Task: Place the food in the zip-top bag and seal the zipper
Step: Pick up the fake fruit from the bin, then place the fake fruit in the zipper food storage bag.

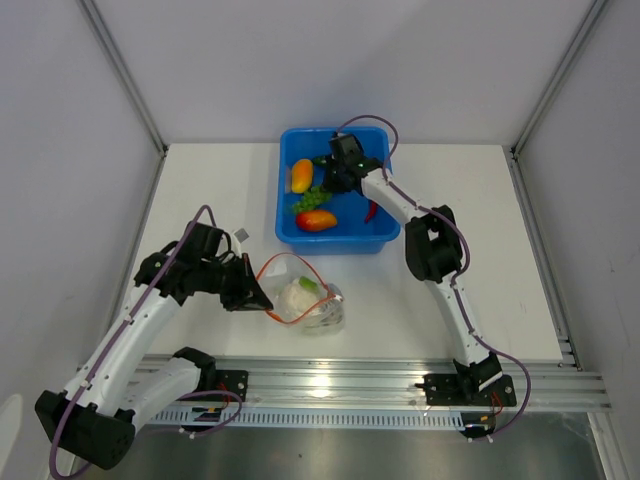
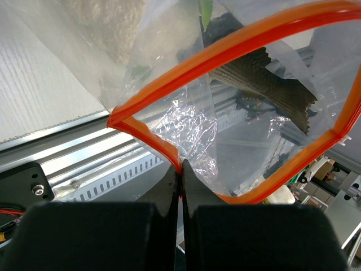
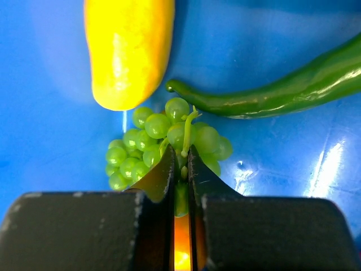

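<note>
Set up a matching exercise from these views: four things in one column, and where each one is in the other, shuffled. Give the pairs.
Things:
1. green grapes
2. zipper
3. cauliflower
4. orange-yellow mango

Places:
A. inside the zip-top bag
B. pinched by the left gripper
C. lying loose in the blue tub
D. clamped in the right gripper

Pairs: 1-D, 2-B, 3-A, 4-C
</note>
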Available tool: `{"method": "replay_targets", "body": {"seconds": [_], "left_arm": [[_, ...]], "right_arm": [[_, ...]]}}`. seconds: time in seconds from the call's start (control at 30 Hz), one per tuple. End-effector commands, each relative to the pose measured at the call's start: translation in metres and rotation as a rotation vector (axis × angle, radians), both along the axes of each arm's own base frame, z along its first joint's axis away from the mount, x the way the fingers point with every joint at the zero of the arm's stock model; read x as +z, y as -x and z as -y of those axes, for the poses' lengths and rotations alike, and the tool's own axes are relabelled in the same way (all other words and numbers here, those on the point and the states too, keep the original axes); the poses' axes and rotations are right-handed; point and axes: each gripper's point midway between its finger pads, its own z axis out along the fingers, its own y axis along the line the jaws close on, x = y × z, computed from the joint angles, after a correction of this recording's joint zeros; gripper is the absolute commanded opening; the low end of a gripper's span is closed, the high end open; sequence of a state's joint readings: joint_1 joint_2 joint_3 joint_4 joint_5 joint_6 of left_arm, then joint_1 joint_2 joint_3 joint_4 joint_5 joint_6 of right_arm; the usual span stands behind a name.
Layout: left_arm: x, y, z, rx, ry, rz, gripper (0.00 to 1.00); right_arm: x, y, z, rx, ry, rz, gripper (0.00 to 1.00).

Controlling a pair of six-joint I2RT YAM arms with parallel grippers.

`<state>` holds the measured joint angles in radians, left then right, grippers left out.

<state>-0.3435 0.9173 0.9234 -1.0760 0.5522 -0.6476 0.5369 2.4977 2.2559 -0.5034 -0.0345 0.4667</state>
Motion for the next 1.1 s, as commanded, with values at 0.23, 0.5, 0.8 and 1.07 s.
{"method": "replay_targets", "body": {"seconds": [0.23, 0.5, 0.8, 1.07], "left_arm": [[0.011, -0.008, 0.009, 0.004, 0.072, 0.029, 0.01], [0.007, -0.011, 0.012, 0.016, 0.088, 0.017, 0.01], [0.013, -0.022, 0.015, 0.022, 0.088, 0.03, 0.01], [0.016, -0.03, 0.019, 0.016, 0.098, 0.029, 0.01]], "right_arm": [[0.139, -0.018, 0.007, 0.003, -0.09, 0.261, 0.0], [0.203, -0.001, 0.013, 0.021, -0.141, 0.341, 0.0], [0.267, 0.044, 0.03, 0.048, -0.141, 0.41, 0.0], [0.311, 0.108, 0.035, 0.138, -0.12, 0.454, 0.0]]}}
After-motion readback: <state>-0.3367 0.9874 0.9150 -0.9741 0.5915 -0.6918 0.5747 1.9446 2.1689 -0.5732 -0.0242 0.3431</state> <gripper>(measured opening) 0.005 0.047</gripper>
